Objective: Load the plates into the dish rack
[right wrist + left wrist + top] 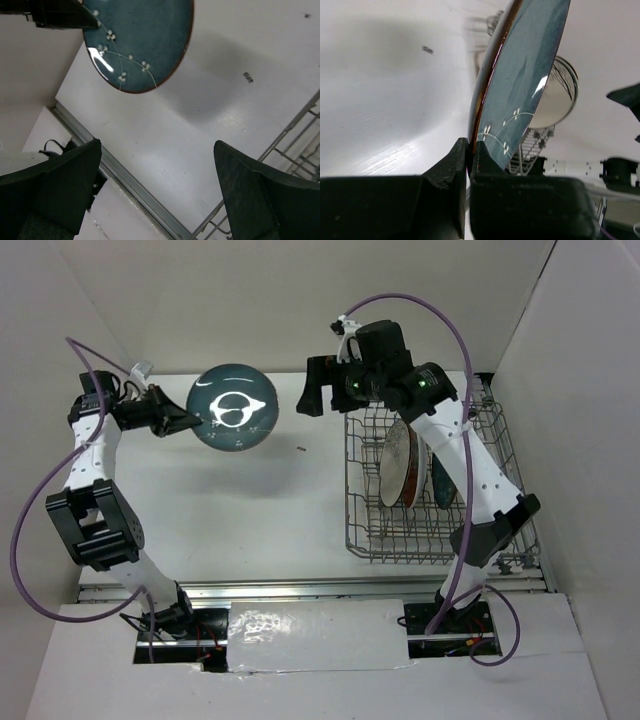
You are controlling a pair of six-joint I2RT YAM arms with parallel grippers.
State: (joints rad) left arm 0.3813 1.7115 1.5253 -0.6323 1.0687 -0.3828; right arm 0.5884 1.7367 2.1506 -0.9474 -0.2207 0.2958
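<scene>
My left gripper (pixel 193 416) is shut on the rim of a glossy teal-blue plate (pixel 233 407) and holds it off the table at the back left. The wrist view shows that plate (pixel 520 75) edge-on, its rim pinched between the fingers (pixel 451 165). It also shows in the right wrist view (pixel 142 42). My right gripper (pixel 313 386) is open and empty, above the table just left of the dish rack (pixel 363 530). In the rack stand a grey-white plate (pixel 394 464), a red plate (pixel 413 470) and a teal plate (pixel 442 483), upright between the tines.
A small dark speck (pixel 301 448) lies on the white table between plate and rack. White walls close in the back and both sides. A metal rail (pixel 300 590) runs along the near table edge.
</scene>
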